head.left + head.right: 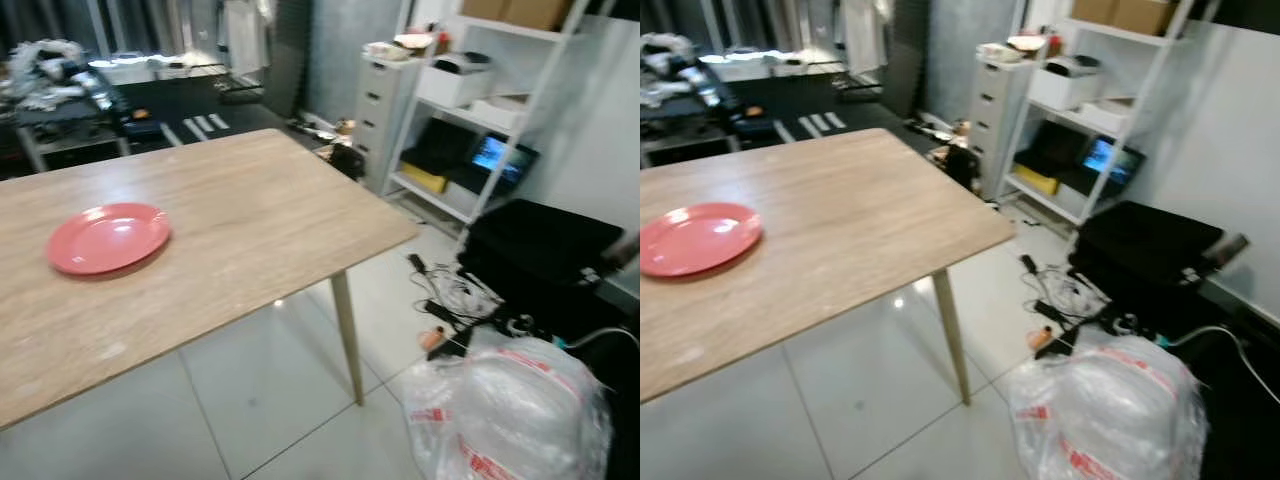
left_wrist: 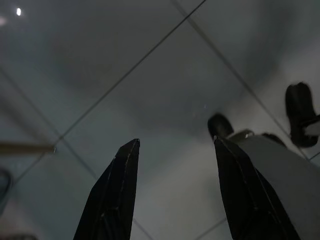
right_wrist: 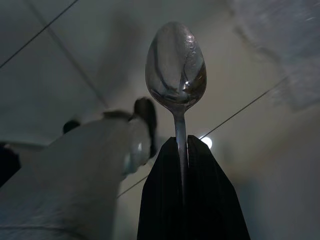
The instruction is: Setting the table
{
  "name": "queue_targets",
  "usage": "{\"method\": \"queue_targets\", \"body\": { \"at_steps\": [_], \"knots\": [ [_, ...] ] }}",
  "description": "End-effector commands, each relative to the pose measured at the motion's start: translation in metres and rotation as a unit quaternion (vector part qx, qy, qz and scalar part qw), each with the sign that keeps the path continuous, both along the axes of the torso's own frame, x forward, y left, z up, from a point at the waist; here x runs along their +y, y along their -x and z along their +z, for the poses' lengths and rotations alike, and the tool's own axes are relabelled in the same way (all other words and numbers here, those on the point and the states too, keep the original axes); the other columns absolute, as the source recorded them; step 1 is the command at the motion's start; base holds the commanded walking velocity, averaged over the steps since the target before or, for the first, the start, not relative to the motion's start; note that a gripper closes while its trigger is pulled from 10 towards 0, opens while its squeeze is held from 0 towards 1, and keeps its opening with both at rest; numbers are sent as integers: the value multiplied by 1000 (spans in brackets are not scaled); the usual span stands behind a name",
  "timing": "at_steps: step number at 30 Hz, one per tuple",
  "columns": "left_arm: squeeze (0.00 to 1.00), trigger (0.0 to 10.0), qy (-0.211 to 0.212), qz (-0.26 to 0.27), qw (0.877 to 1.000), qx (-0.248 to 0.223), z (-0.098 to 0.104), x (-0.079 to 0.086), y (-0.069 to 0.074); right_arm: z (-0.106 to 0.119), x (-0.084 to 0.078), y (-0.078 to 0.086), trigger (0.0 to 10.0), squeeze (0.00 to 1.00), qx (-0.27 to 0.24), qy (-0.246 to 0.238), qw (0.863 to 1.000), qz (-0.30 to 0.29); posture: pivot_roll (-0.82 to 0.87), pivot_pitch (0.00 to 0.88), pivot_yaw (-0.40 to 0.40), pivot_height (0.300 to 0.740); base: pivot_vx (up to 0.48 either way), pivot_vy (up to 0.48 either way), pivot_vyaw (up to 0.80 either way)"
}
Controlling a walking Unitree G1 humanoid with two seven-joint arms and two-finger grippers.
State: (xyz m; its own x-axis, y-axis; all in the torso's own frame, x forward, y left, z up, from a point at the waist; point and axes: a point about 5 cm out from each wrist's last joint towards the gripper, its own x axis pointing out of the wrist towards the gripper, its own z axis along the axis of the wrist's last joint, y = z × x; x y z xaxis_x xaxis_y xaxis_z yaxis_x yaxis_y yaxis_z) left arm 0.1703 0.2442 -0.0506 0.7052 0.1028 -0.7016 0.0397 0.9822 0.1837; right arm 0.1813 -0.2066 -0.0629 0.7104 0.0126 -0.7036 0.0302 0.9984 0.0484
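A cluttered room, white tile floor, and a wooden worktop (image 1: 250, 230) carrying one red plate (image 1: 108, 237) near its left side; a shelf unit (image 1: 480, 120) and a plastic bag (image 1: 520, 415) stand off to the right. Down by the floor, the left end effector (image 2: 175, 150) hangs released, fingers apart, holding nothing. The right end effector (image 3: 181, 150) is clenched on a spoon (image 3: 176, 70), bowl pointing outward. It looks like the carrying step; next the spoon needs bringing over and laying beside the plate.
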Motion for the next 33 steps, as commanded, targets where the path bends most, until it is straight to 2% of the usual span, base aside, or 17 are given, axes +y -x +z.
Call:
{"method": "queue_targets", "body": {
  "at_steps": [1, 5, 12, 33],
  "knots": [
    [0, 10000, -2, 0, 1000, 12, -7, 0, 9, -3, -3, 5, 10000, 0, 1, 0, 1000, -9, 42, 155, 41, 740, 0, 0, -781],
    [0, 10000, 2, 3, 1000, -4, -9, 1, 6, -1, -7, -1, 10000, 0, -18, -3, 1000, -22, 37, 155, 46, 740, 0, 0, -780],
    [0, 10000, 5, -2, 1000, -15, -9, -1, -2, -3, -7, -1, 10000, 0, -19, -6, 1000, -20, 38, 154, 47, 740, 0, 0, -778],
    [0, 10000, 3, -9, 1000, -26, -11, 1, -5, -5, -2, -3, 10000, 0, -28, -11, 999, -18, 46, 154, 54, 740, 0, 0, -779]
  ]
}}
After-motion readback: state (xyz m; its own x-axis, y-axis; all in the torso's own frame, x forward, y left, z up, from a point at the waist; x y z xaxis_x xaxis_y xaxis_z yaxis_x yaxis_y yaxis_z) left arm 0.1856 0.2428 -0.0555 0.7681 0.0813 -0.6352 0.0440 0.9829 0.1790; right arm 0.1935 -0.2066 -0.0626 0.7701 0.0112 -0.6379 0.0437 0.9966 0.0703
